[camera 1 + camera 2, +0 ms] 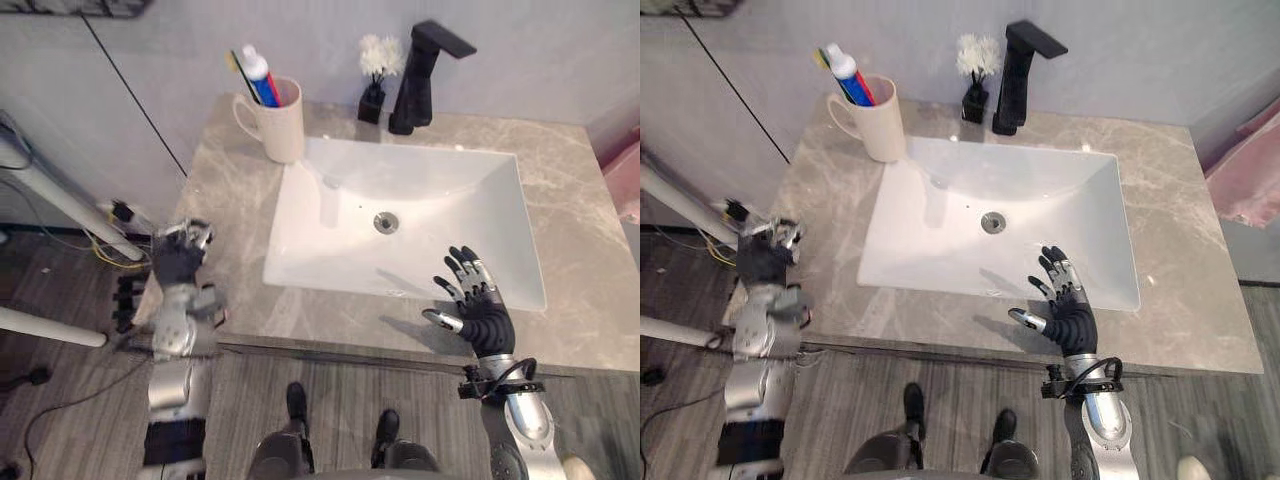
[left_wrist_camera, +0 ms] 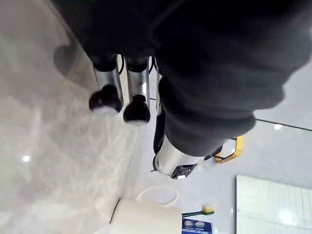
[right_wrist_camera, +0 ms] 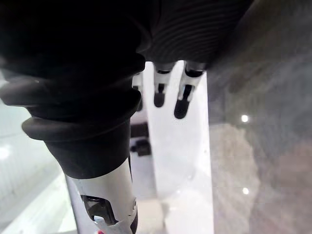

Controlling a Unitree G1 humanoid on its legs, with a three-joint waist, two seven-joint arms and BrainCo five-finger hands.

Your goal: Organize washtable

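Left eye view is giving me my right hand (image 1: 480,305) first: I'm holding it over the front strip of the countertop (image 1: 575,250), fingers spread and straight, thumb out to the side, gripping nothing. The fingertips are reaching over the front rim of the white sink (image 1: 300,215), near its front right corner; whether the palm is touching the stone, I can't tell.

My left hand (image 1: 180,255) is sitting at the counter's left edge, well apart from the other one. Its fingers are curled in, nearly closed, and it is carrying nothing either.

Moving outward, the drain (image 1: 386,222) is showing in the middle of the basin. At the back left corner of the counter the cream mug (image 1: 280,125) is standing upright just beside the sink's rim, handle turned to the left. The toothbrush (image 1: 236,62) and the toothpaste tube (image 1: 262,80) are leaning inside it. My left wrist view is catching that mug too, with the brush head poking out.

Behind the basin the black faucet (image 1: 425,75) is rising, and the small black vase (image 1: 372,103) of white flowers is standing just beside it.
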